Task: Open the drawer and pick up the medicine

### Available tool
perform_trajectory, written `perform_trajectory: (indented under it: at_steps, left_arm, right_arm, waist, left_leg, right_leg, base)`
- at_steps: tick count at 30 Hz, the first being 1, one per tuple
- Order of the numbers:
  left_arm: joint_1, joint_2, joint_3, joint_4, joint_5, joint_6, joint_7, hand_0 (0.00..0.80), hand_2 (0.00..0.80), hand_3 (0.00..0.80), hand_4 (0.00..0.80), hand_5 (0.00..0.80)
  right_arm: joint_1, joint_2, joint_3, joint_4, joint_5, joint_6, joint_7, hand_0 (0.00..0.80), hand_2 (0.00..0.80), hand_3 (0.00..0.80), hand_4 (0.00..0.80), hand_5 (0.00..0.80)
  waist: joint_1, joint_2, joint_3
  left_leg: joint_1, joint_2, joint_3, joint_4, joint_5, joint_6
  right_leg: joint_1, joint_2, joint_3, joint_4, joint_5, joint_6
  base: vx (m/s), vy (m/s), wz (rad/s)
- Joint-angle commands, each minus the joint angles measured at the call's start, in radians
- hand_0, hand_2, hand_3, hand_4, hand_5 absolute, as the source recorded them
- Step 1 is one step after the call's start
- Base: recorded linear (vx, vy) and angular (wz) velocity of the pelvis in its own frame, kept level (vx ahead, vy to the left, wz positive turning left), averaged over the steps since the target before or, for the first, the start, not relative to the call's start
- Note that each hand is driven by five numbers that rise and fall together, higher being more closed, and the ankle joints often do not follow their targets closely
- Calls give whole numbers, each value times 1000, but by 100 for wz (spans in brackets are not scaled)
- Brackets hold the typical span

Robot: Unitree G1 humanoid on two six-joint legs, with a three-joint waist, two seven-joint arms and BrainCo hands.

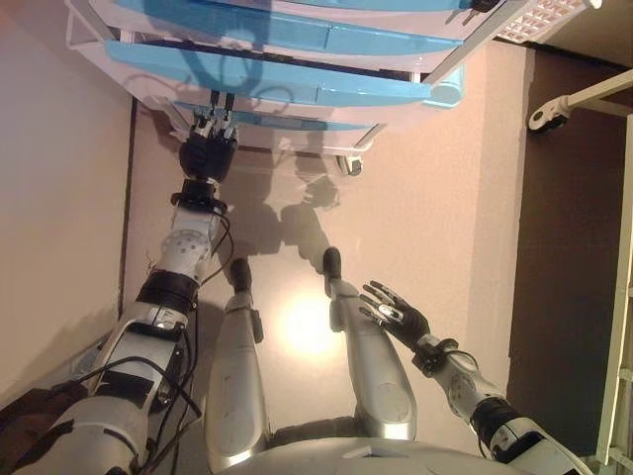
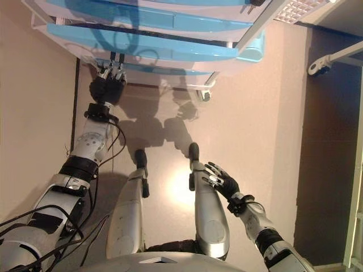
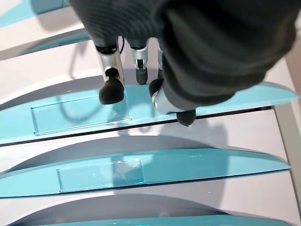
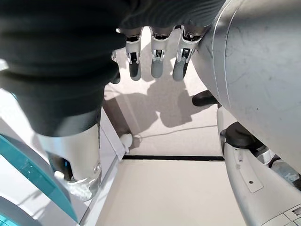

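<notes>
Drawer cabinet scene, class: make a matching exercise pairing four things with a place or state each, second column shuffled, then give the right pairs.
Things:
1. left hand
2. right hand
3. white cabinet's turquoise drawer fronts
4. white caster wheel

Place or state:
A. stacked, one slightly open
B. hanging low, fingers relaxed, holding nothing
C. under the cabinet's corner, on the floor
D. fingers reaching to a drawer front

Pairs: 1-D, 2-B, 3-A, 4-C

Pale beige floor (image 1: 425,198) gleaming under a bright light patch, a black seam line (image 1: 130,198) at left, dark brown flooring (image 1: 569,247) at right.
</notes>
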Motion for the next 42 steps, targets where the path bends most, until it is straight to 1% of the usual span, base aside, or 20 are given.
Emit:
perform_trajectory:
  at_steps: [1,11,15,24,28,31,33,38,42]
  left_arm:
    - [-184,-5,59,-240,69,-5,-274,800,800,800,800,800]
    - [1,-26,96,-215,23,48,-366,800,800,800,800,800]
    - [107,-38,107,-201,-4,81,-413,800,800,800,800,800]
    - [333,-78,97,-162,-36,137,-512,800,800,800,800,800]
    - [419,-97,92,-128,-44,164,-535,800,800,800,800,800]
    - [475,-111,90,-82,-49,177,-569,800,800,800,800,800]
    - [516,-120,102,-47,-50,201,-593,800,800,800,800,800]
    - [588,-152,105,29,-33,253,-598,800,800,800,800,800]
    - [637,-171,108,119,27,308,-582,800,800,800,800,800]
  right_arm:
    - [107,-38,18,-13,-36,30,17,0,0,0,0,0]
    - [119,-30,-4,-33,-73,27,-14,0,0,0,0,0]
    - [124,-25,-14,-59,-82,33,-42,0,0,0,0,0]
    - [146,-23,-52,-98,-105,45,-65,0,0,0,0,0]
    - [153,-25,-69,-109,-120,49,-66,0,0,0,0,0]
    - [155,-26,-81,-105,-127,54,-66,0,0,0,0,0]
    - [156,-27,-91,-108,-137,63,-66,0,0,0,0,0]
    - [157,-27,-106,-118,-154,75,-73,0,0,0,0,0]
    - [152,-19,-116,-116,-155,81,-81,0,0,0,0,0]
  waist:
    - [14,47,-26]
    - [48,63,-26]
    - [69,70,-26]
    - [106,79,-26]
    - [122,83,-26]
    - [135,86,-26]
    - [144,88,-26]
    - [164,91,-26]
    - [180,91,-26]
  left_leg:
    - [-31,-54,1,78,-84,21]
    - [9,-61,-29,50,-68,20]
    - [24,-63,-46,41,-65,22]
    - [51,-63,-79,25,-56,22]
    - [64,-61,-93,21,-52,22]
    - [80,-60,-103,12,-49,22]
    - [92,-59,-110,4,-45,21]
    - [119,-57,-126,-21,-35,18]
    - [148,-57,-140,-51,-24,17]
  right_leg:
    - [34,32,-53,-29,9,-15]
    - [75,35,-79,-24,-11,-21]
    - [92,36,-94,-17,-24,-23]
    - [128,41,-126,-15,-39,-27]
    - [146,43,-142,-12,-47,-28]
    - [164,44,-153,-11,-54,-28]
    - [177,45,-163,-13,-58,-29]
    - [203,44,-182,-19,-64,-30]
    - [232,45,-198,-31,-67,-30]
  base:
    - [0,0,0]
    - [0,-9,5]
    - [-7,-24,10]
    - [-9,-23,12]
    - [-16,-19,15]
    - [-3,-14,8]
    - [-5,-11,9]
    - [-8,-20,14]
    - [7,-45,11]
